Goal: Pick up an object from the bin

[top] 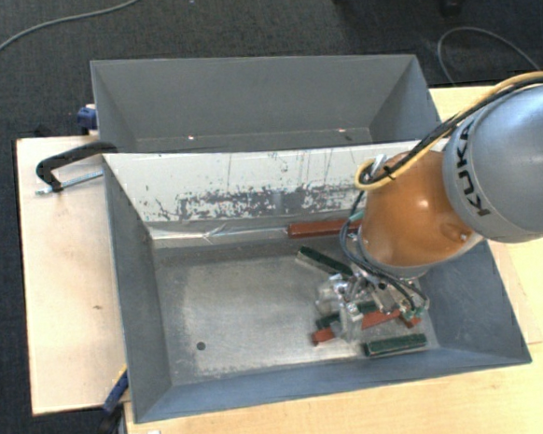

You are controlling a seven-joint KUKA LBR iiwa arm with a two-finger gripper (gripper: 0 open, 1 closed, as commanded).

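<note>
My gripper [346, 299] is low in the bin's right front part, under the arm's orange cover, among a small cluster of loose things. A small red piece [326, 334] lies just left and in front of it. Another red piece [384, 318] lies to its right. A dark green flat bar [395, 345] rests in front of it near the bin's front wall. A dark green stick [321, 259] lies slanted just behind it. Whether anything is held is hidden.
A long brown-red bar [315, 227] lies along the foot of the back wall, behind the gripper. The arm and its orange cover hang over the bin's right side. The left half of the floor is bare metal.
</note>
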